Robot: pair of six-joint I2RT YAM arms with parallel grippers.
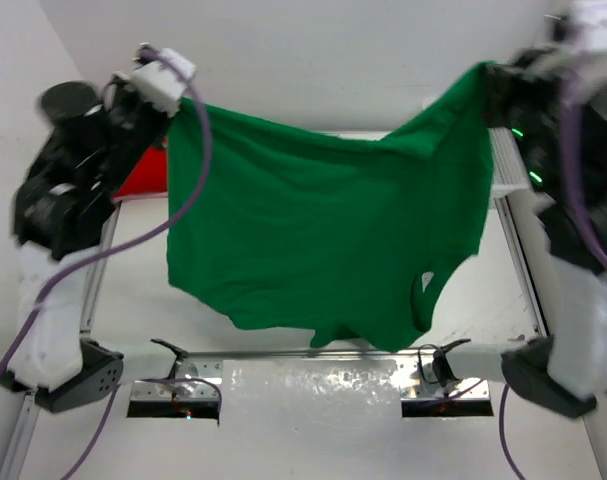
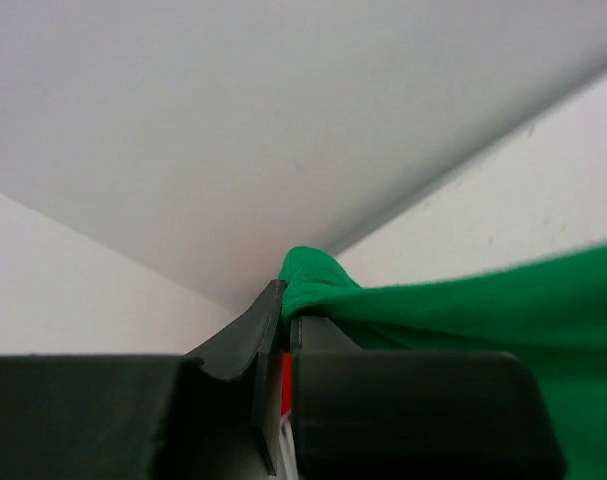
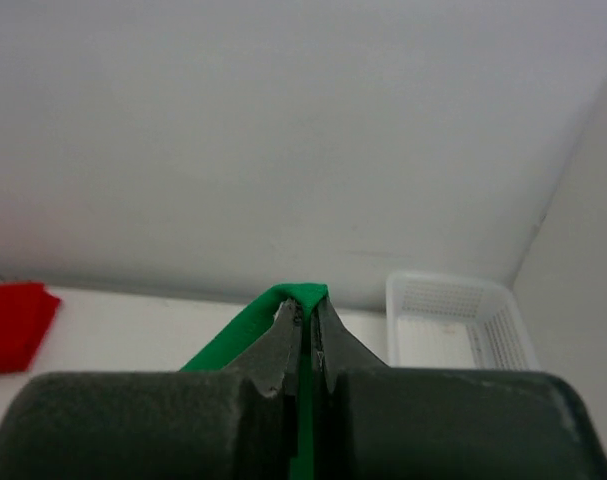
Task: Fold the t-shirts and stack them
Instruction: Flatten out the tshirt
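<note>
Working above the white table (image 1: 133, 290): smooth, matte, framed by grooved aluminium rails. Hanging over its middle, apparently clear of the surface, the green t-shirt (image 1: 313, 230) — soft knit, limp, stretched wide between two raised corners. Sagging in a shallow curve along the top edge, falling in loose folds to an uneven lower hem near the arm bases. Judged to be the spreading step, ahead of laying flat for a first fold.

To do it well:
- Draw the two held corners apart evenly until taut and straight along the top.
- Level both wrists.
- Set the hanging hem down on the table first, then lay the rest out flat from there for a crease-free landing.
- Avoid jerks, for fear of pulling thin cloth out of narrow pads.
- Mind the curled flap dangling at the lower right; drag it out flat rather than trapping it underneath.

At the far right, a white basket (image 3: 433, 300): rigid plastic mesh, rectangular. At the far left on the table, the red t-shirt (image 3: 13, 325) — a soft low lump; folded or not, cannot tell.

Smallest last. Left gripper (image 2: 281, 305) clenched on a bunched green corner. Right gripper (image 3: 305, 318) pinched tight on a thin green edge poking up between dark tips.
</note>
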